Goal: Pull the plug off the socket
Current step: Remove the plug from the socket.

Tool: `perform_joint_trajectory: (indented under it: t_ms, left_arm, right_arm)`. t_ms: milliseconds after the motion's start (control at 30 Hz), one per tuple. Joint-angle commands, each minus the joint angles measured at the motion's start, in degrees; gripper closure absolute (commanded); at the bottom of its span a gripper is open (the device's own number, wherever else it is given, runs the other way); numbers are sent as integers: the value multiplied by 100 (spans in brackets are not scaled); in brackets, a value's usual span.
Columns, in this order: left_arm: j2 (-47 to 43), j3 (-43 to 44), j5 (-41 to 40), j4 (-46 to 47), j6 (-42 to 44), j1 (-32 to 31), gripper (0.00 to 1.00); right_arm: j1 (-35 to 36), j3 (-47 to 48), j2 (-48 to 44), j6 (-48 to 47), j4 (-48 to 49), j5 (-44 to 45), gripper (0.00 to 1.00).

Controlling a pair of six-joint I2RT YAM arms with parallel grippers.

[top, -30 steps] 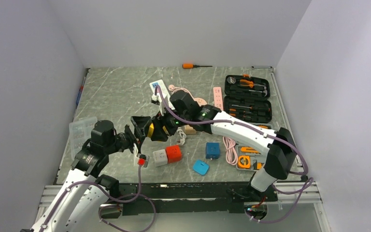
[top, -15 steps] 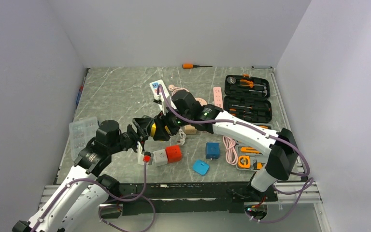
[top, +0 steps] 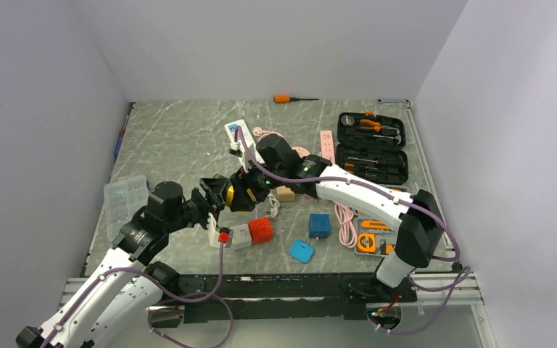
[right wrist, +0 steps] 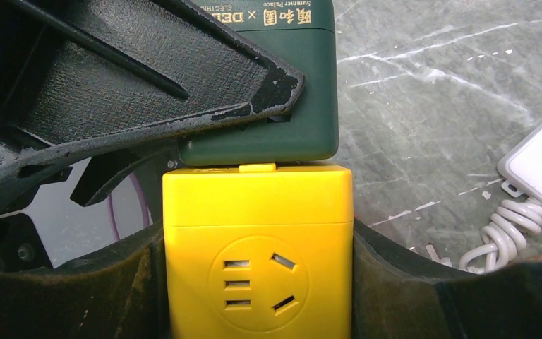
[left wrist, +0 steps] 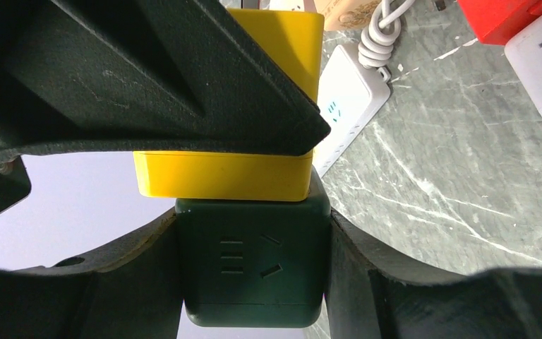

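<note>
Left gripper (top: 209, 197) clamping green cube (left wrist: 254, 272), right gripper (top: 226, 194) clamping yellow cube (right wrist: 257, 247), cubes joined, arms meeting tip-to-tip

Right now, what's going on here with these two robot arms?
The left pincer is shut on a dark green plastic cube socket, and the right pincer is shut on a yellow plastic cube adapter. The two cubes are joined face to face, held over the grey marbled table, not yet pulled apart.
</note>
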Motion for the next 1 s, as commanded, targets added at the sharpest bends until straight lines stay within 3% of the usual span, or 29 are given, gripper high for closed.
perform_joint_trajectory:
  t_ms: [0, 167, 200, 300, 967]
  left_arm:
    - [-25, 139, 295, 554, 40, -151, 100]
    - [-69, 82, 305, 541, -20, -160, 100]
    - [-76, 69, 304, 539, -20, -159, 100]
    - [-68, 70, 267, 447, 9, -160, 100]
    - [692, -60, -915, 804, 383, 52, 100]
  right_arm:
    - [141, 369, 141, 57, 529, -506, 56]
    - [146, 647, 386, -2, 343, -634, 63]
    - [139, 727, 455, -26, 280, -649, 69]
    - [132, 912, 607, -127, 37, -505, 99]
    - [130, -742, -912, -41, -324, 288, 100]
